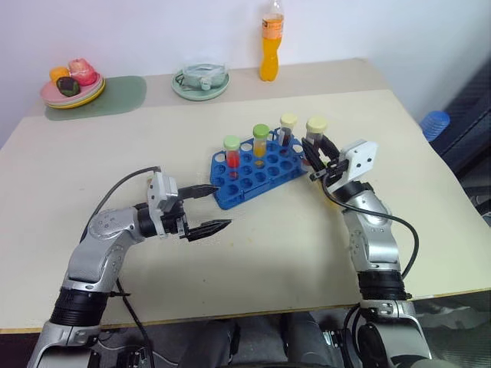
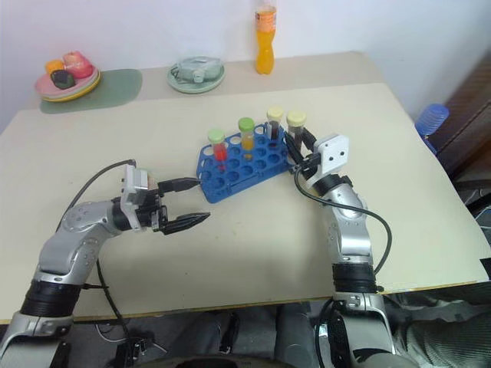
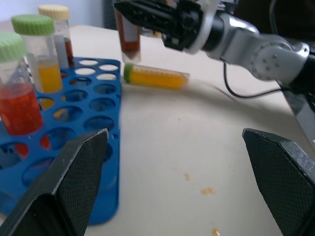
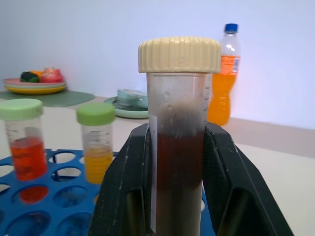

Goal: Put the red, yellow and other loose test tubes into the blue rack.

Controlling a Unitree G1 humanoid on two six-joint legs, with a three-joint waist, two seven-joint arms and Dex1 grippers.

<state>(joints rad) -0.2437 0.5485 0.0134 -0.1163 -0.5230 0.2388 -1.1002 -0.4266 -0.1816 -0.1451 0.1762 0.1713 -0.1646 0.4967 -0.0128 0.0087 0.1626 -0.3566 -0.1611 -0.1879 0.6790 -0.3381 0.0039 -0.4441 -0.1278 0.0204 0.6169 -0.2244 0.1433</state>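
Your right gripper [image 4: 174, 196] clamps a cream-capped brown tube [image 4: 178, 128], seemingly just above the blue rack [image 1: 257, 175]; left gripper [image 1: 211, 208] spread wide.

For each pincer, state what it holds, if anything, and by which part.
The right pincer grips the cream-capped tube of dark brown liquid by its body, below the cap. The left pincer is open and holds nothing.
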